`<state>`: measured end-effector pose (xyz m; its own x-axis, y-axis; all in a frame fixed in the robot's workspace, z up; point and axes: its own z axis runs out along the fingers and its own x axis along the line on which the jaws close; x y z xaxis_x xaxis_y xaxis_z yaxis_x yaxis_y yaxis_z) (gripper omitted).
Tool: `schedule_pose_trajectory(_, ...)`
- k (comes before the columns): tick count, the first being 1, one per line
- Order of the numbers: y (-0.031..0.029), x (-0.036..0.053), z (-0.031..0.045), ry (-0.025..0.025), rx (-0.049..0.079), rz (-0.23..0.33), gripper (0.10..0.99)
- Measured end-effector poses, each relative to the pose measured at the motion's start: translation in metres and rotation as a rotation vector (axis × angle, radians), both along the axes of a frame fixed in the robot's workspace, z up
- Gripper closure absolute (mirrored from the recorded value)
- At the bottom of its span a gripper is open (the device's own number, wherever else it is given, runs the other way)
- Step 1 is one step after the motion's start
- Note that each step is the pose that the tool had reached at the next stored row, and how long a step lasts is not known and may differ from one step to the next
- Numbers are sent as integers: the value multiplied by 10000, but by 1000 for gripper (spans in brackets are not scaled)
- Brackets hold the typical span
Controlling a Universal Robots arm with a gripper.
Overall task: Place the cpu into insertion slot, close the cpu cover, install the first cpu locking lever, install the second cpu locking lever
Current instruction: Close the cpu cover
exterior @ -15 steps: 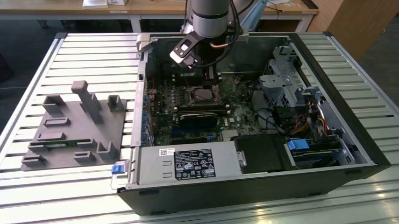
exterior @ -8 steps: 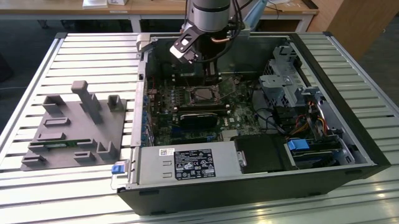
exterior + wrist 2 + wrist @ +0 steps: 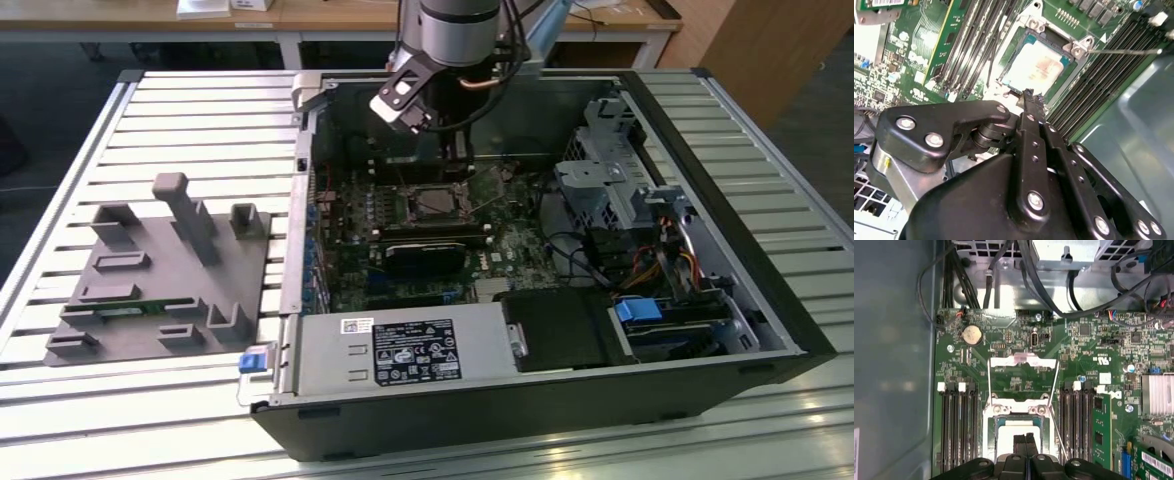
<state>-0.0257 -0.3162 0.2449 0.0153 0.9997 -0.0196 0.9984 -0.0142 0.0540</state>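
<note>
1. Black jointed metal gripper (image 3: 1025, 438), fingers pressed together and holding nothing, hangs just above the silver-rimmed square insertion slot (image 3: 990, 432).
2. Pale silver square cpu (image 3: 1036, 67) lies seated there, directly under its tips.
3. Thin silvery cpu cover (image 3: 1024, 360) frame is swung open just beyond.

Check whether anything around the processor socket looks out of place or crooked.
Nothing looks damaged or spilled. The small pale silver square cpu sits flat in the dark silvery-rimmed insertion slot. The thin silvery cpu cover frame is swung open, and a thin metal lever juts out unlatched. The black hand is shut near the chip.
</note>
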Motion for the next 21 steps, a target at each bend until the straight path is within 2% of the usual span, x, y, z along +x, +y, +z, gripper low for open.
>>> schedule_pose_trajectory(11,0,38,36,4,1,1,980)
schedule_pose_trajectory(21,0,130,36,4,1,1,980)
